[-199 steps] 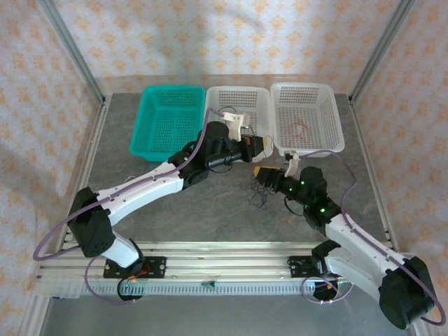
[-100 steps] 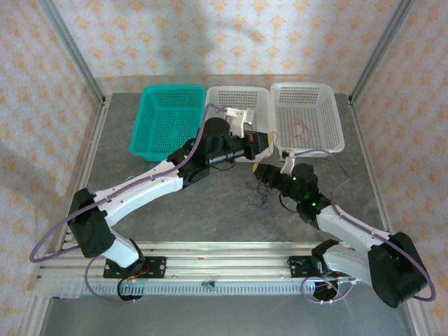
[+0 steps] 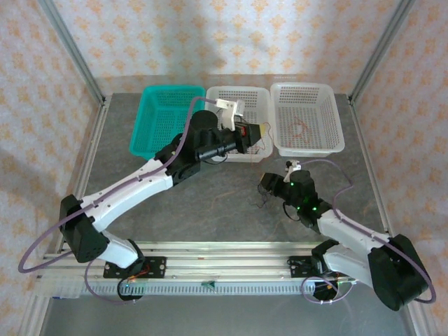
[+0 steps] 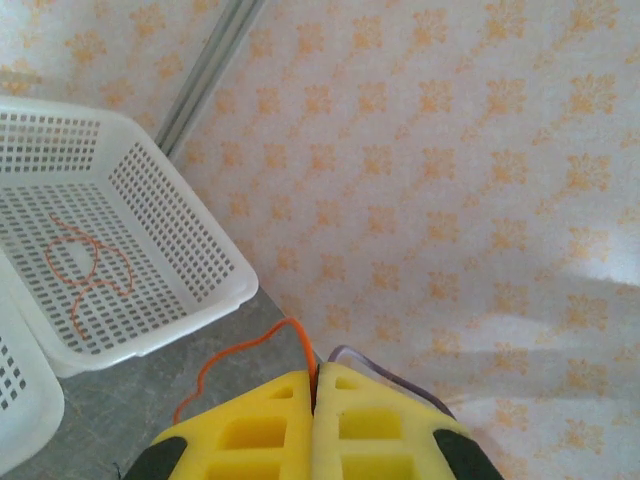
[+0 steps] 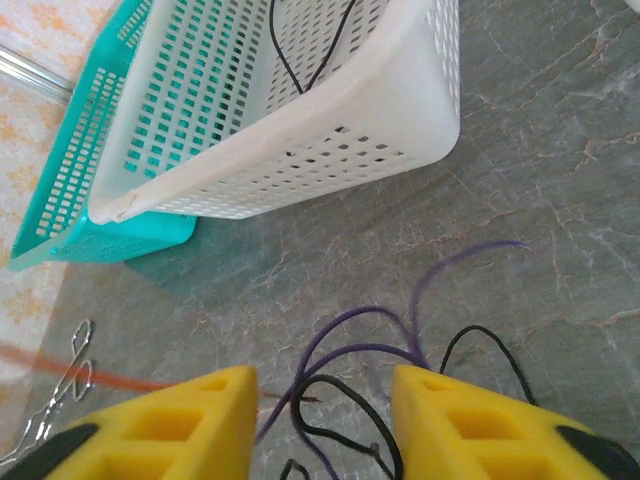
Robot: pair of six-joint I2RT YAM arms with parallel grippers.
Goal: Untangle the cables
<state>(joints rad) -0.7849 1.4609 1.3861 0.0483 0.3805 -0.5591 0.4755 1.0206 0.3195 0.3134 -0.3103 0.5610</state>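
Risks first.
- The left hand [image 4: 313, 400] is clamped shut on one orange wire [image 4: 290, 323], held up over the middle white basket [image 3: 260, 103]. The strand is thin and sits right at the seam of the pads, so I judge it could slip out under any pull.
- If that wire's far end is looped into the cables [image 3: 261, 201], which I cannot tell from here, raising it could drag the whole clump across the bench [image 5: 560, 200] rather than free one strand.
- The right hand [image 5: 320, 400] has its fingers partly open and holds nothing. It hovers over the clump on the near side of the middle white basket. Closing here would likely catch several strands at once and tighten the knot.

Look of the cables: a small loose snarl of thin purple and black strands, curling in open loops and lying flat on the bench just in front of the middle white basket's near wall. One black wire [image 5: 290, 60] lies inside that basket. All are limp and light, and would probably snag easily.
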